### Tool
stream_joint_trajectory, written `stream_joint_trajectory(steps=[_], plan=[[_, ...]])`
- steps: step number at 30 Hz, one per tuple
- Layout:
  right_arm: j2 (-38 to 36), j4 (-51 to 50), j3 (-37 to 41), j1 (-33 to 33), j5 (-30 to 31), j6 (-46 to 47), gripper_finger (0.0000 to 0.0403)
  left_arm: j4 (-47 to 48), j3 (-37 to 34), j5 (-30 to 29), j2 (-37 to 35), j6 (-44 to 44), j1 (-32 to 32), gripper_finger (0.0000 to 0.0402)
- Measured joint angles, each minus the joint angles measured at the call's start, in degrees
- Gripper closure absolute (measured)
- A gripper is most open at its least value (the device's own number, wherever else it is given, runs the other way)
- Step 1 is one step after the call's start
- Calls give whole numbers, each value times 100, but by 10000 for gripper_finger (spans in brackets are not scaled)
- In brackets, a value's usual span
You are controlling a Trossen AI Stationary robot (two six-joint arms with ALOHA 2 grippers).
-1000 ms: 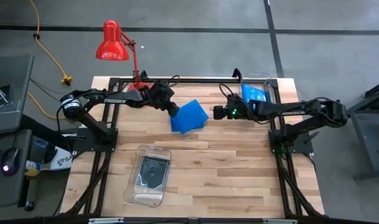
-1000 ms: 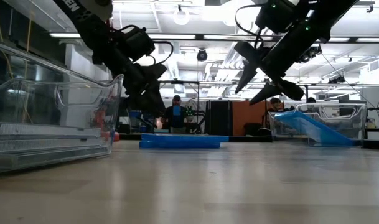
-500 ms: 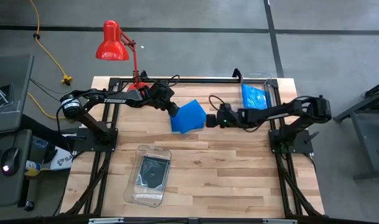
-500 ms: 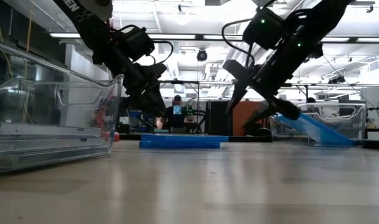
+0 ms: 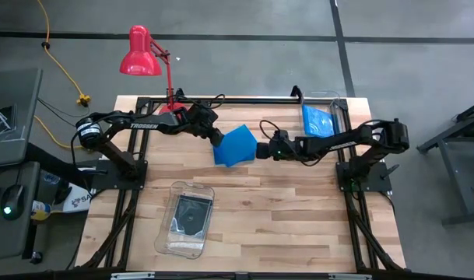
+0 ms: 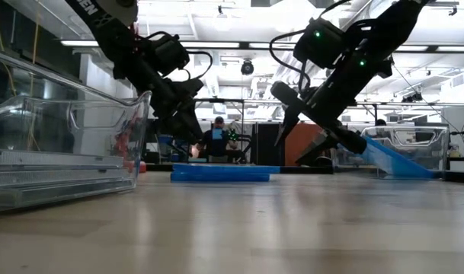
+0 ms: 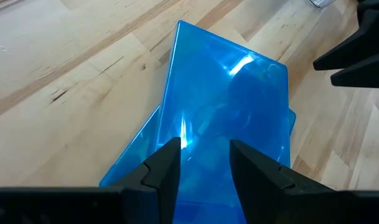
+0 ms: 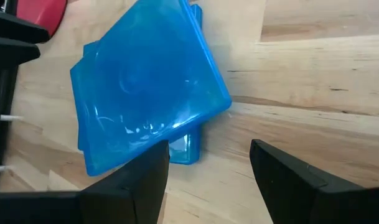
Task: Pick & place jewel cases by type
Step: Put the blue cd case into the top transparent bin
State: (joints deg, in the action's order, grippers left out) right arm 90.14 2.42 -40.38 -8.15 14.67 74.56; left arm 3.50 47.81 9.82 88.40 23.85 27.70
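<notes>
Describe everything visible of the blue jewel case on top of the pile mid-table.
The top translucent bright blue square jewel case is thin, glossy plastic with a disc outline faintly showing. It lies skewed on another blue case on the wooden table. The left gripper hangs open over one edge; contact is unclear. The open right gripper points at the opposite edge.

This is a robotics lab or workshop: a bare grey concrete floor (image 5: pixel 221 19) around a wooden table (image 5: pixel 244 210) framed in black metal, a red desk lamp (image 5: pixel 140 53), a yellow cable (image 5: pixel 61 66) on the floor, ceiling strip lights (image 6: pixel 216 19), and a person (image 6: pixel 214 137) seated at equipment behind.
</notes>
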Motion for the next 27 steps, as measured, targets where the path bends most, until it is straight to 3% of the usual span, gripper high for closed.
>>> stream_joint_trajectory(steps=[9, 27], plan=[[-1, -288, -2, 296, 732, 519, 185, 5, 0, 5, 0, 0, 0, 269], [-1, -548, -2, 383, 1167, 950, 185, 41, 0, 18, 0, 0, 0, 269]])
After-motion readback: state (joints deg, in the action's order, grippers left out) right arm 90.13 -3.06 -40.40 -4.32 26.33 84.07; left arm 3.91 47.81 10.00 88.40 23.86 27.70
